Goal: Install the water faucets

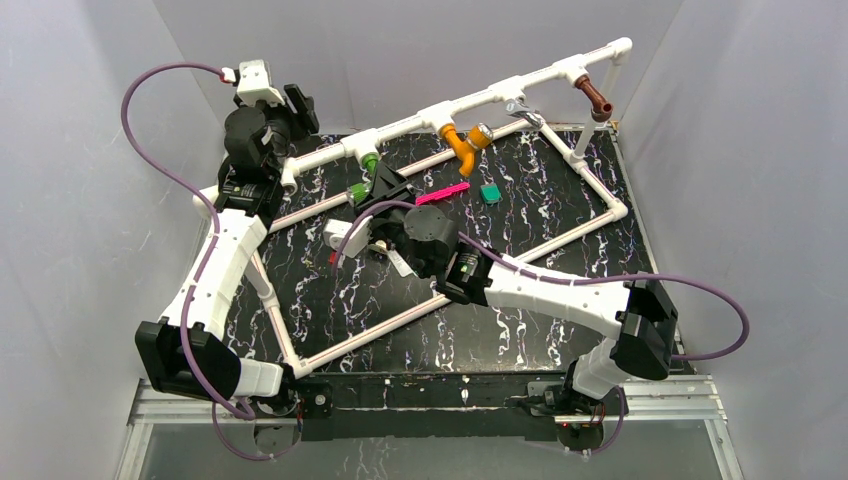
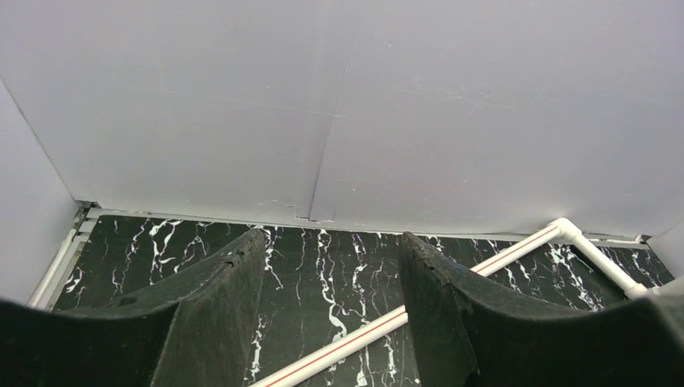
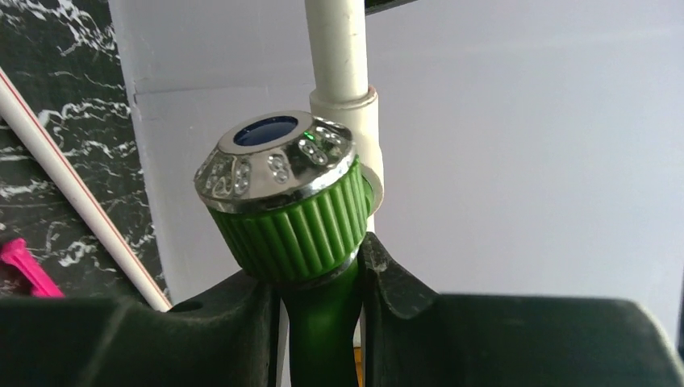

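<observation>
My right gripper [image 1: 380, 192] [image 3: 320, 262] is shut on the neck of the green faucet [image 1: 358, 190] [image 3: 290, 222], just below its ribbed knob with a chrome cap. The faucet sits by the left tee [image 1: 362, 150] [image 3: 355, 121] of the raised white pipe rail; I cannot tell if its thread is in the tee. An orange faucet [image 1: 460, 146] hangs from the middle tee. A brown faucet [image 1: 597, 100] hangs from the right end. My left gripper [image 1: 300, 108] [image 2: 331, 238] is open and empty at the back left, above the table.
A white pipe frame [image 1: 330, 345] [image 2: 379, 326] lies on the black marbled table [image 1: 560, 200]. A flat pink strip [image 1: 443, 193] [image 3: 24, 266] and a small green square block [image 1: 490, 193] lie inside it. A chrome lever [image 1: 520, 108] sits on the rail. Grey walls close in on three sides.
</observation>
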